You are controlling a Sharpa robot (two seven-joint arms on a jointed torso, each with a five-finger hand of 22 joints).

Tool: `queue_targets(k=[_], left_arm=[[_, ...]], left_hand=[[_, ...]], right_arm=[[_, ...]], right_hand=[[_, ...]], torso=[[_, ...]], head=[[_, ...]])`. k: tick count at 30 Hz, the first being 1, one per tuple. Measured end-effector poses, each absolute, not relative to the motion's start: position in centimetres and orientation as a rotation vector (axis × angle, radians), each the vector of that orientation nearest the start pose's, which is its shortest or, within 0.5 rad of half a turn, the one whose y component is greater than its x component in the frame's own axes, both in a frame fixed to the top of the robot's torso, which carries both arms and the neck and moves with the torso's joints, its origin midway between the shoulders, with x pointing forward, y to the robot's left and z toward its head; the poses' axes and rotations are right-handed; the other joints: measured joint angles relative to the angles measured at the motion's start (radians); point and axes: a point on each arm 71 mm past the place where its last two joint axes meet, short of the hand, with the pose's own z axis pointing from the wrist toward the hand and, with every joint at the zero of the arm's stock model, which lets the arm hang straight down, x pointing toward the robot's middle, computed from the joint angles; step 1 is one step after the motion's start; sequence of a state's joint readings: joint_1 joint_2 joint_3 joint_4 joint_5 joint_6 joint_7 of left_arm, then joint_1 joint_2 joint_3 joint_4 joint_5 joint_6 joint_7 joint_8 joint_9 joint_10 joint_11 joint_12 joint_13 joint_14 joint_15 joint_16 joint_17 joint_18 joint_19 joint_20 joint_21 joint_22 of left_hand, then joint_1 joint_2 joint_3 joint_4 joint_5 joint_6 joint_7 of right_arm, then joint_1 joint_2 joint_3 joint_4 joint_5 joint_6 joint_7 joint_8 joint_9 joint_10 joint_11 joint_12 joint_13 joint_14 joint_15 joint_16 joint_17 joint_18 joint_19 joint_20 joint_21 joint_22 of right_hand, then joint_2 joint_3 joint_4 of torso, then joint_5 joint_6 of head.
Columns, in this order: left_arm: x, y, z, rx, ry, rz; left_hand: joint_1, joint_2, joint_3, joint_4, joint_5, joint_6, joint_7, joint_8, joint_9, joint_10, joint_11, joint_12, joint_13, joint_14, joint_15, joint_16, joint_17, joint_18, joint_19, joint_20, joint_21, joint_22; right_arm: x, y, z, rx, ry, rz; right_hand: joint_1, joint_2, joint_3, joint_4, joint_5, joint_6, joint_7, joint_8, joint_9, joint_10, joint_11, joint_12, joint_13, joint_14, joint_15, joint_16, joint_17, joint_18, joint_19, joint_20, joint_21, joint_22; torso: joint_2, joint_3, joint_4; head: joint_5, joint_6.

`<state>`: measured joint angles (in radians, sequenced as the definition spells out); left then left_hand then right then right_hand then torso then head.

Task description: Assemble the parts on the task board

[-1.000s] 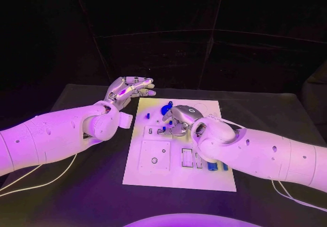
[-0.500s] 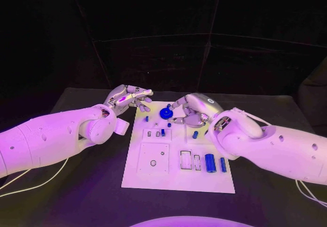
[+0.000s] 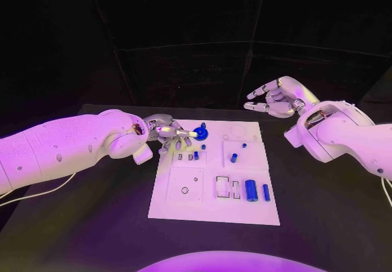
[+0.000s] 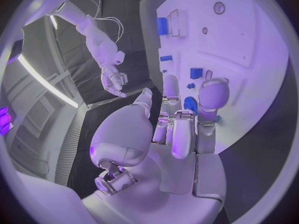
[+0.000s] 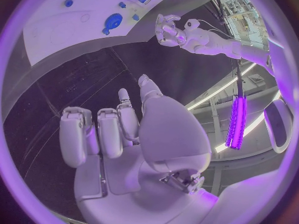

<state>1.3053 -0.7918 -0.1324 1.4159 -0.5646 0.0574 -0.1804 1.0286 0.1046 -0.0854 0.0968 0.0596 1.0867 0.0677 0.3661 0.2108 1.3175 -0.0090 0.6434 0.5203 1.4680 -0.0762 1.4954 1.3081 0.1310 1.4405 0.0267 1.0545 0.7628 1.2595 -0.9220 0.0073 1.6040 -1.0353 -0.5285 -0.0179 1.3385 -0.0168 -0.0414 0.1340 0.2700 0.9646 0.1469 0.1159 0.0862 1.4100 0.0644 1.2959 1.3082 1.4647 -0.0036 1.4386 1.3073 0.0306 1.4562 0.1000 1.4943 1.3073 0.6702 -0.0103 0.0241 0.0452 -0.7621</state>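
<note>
Left hand point(image 3: 167, 132) at task board's point(image 3: 188, 192) far-left corner, fingertips hovering over round blue part point(image 3: 199, 134); not gripping it. Right hand point(image 3: 276, 97) beyond far-right corner, raised, fingers apart, holding nothing.

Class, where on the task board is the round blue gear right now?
In the head view, the round blue gear sits near the task board's far left edge, at the left hand's fingertips.
</note>
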Motion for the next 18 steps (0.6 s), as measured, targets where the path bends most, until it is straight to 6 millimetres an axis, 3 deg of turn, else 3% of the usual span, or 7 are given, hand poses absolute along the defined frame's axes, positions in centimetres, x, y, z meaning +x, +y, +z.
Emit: queue_targets(k=[2,3,6,12,13,18], left_arm=[[49.9,20.0,-20.5,-0.515,2.267,-0.933],[49.9,19.7,-20.6,-0.496,2.286,-0.901],[50.0,18.7,-20.7,-0.432,2.337,-0.803],[50.6,17.0,-20.6,-0.312,2.393,-0.637],[50.7,16.7,-20.5,-0.295,2.397,-0.613],[51.4,15.9,-20.3,-0.229,2.405,-0.509]], left_hand=[[-0.043,-0.014,-0.055,0.055,-0.013,-0.007,-0.016,0.058,0.043,0.0,-0.007,0.117,0.108,-0.001,-0.011,0.023,0.0,0.0,0.005,-0.005,0.06,0.077],[-0.05,-0.018,-0.078,0.078,-0.013,-0.014,-0.023,0.083,0.064,-0.002,-0.014,0.163,0.151,-0.001,-0.011,0.031,0.0,-0.011,0.009,-0.009,0.085,0.11],[-0.036,-0.017,-0.115,0.115,-0.013,-0.057,-0.022,0.134,0.11,-0.014,-0.025,0.242,0.226,-0.001,-0.011,0.041,0.0,-0.015,0.006,-0.013,0.133,0.173],[0.051,0.002,-0.144,0.132,-0.013,-0.132,-0.018,0.216,0.188,-0.051,-0.015,0.308,0.283,-0.001,-0.011,0.041,0.0,-0.015,0.003,-0.017,0.177,0.231],[0.062,0.004,-0.149,0.135,-0.013,-0.142,-0.018,0.23,0.201,-0.055,-0.016,0.315,0.288,-0.001,-0.011,0.041,0.0,-0.027,0.003,-0.017,0.188,0.247],[0.066,0.009,-0.157,0.143,-0.013,-0.156,-0.018,0.248,0.219,-0.058,-0.012,0.321,0.293,-0.001,-0.011,0.045,0.0,-0.031,0.003,-0.017,0.215,0.29]], right_arm=[[49.1,-22.9,-12.3,0.31,1.452,0.878],[49.3,-23.0,-12.4,0.321,1.453,0.878],[49.7,-23.1,-12.5,0.346,1.458,0.88],[50.2,-22.8,-12.7,0.371,1.471,0.888],[50.3,-22.8,-12.8,0.372,1.474,0.889],[50.4,-22.6,-12.9,0.376,1.485,0.891]], right_hand=[[-0.001,-0.001,-0.01,0.005,0.018,0.0,0.0,0.0,0.0,-0.004,-0.004,-0.005,0.0,0.0,0.0,-0.004,0.0,0.0,0.0,0.0,-0.003,0.0],[-0.005,-0.005,-0.012,0.006,0.021,0.0,0.0,0.0,-0.001,-0.004,-0.004,-0.007,0.0,0.0,0.0,-0.005,0.0,0.0,-0.003,0.002,-0.003,0.0],[-0.009,-0.002,-0.024,0.01,0.036,0.0,0.0,0.0,-0.001,-0.004,-0.004,-0.011,0.0,0.002,-0.002,-0.009,0.0,0.0,-0.007,0.0,-0.008,0.0],[-0.01,-0.001,-0.039,0.012,0.08,0.0,0.0,0.0,-0.004,-0.012,-0.004,-0.024,-0.005,0.004,-0.004,-0.019,0.0,0.0,-0.016,-0.002,-0.016,0.0],[-0.01,-0.001,-0.039,0.012,0.082,0.0,0.0,0.0,-0.004,-0.012,-0.004,-0.024,-0.005,0.004,-0.004,-0.019,0.0,0.0,-0.016,-0.002,-0.019,0.0],[-0.01,-0.001,-0.039,0.012,0.088,0.0,0.0,0.0,-0.004,-0.012,-0.004,-0.024,-0.006,0.004,-0.004,-0.019,0.0,0.0,-0.023,-0.002,-0.019,0.0]], torso=[[-0.004,0.0007,-0.0003],[-0.006,0.0011,-0.0005],[-0.01,0.0024,-0.0007],[-0.015,0.0043,-0.0007],[-0.015,0.0046,-0.0008],[-0.015,0.0053,-0.0035]], head=[[0.0,-0.002],[0.0,-0.003],[0.0,-0.007],[0.0,-0.012],[0.002,-0.012],[0.007,-0.013]])
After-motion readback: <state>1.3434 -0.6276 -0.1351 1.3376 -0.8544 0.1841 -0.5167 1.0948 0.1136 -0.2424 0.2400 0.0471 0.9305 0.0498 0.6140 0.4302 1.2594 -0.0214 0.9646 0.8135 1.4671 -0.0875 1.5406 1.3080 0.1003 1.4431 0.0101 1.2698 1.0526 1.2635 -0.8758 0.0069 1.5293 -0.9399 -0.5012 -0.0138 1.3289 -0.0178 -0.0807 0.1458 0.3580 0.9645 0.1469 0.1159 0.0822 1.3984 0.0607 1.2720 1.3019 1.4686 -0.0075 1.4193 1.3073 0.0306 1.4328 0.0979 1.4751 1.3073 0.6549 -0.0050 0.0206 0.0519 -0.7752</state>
